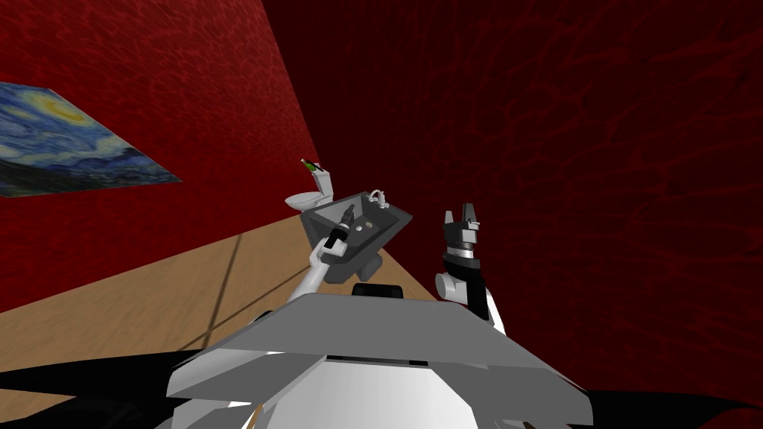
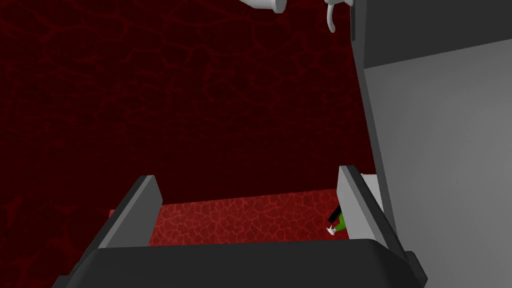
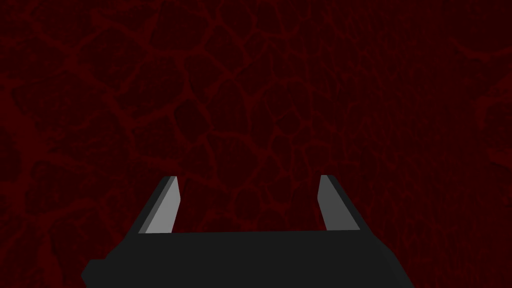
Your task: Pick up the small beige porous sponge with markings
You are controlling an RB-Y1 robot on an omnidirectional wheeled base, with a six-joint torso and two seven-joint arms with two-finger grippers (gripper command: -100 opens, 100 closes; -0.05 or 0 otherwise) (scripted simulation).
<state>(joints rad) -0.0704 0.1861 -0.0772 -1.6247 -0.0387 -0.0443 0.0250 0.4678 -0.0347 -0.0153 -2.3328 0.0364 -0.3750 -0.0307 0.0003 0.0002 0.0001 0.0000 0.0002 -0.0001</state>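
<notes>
A grey sink [image 1: 390, 220] stands against the dark red wall, with a white faucet [image 1: 378, 196] at its back rim. In its basin lies a small beige speck [image 1: 369, 222], too small to tell whether it is the sponge. My left gripper [image 1: 347, 216] reaches over the basin's near left rim. In the left wrist view this left gripper [image 2: 250, 200] is open and holds nothing. The sink's grey wall [image 2: 440, 150] runs close beside one of its fingers [image 2: 357, 205]. My right gripper [image 1: 463, 218] is raised to the right of the sink, and in its wrist view the right gripper [image 3: 247, 200] is open and empty.
A white toilet [image 1: 307, 199] stands left of the sink, with a green bottle [image 1: 309, 165] on its tank. The bottle [image 2: 339, 222] also peeks past my left gripper's right finger. Wooden floor [image 1: 149, 298] spreads to the left. A painting [image 1: 67, 141] hangs on the left wall.
</notes>
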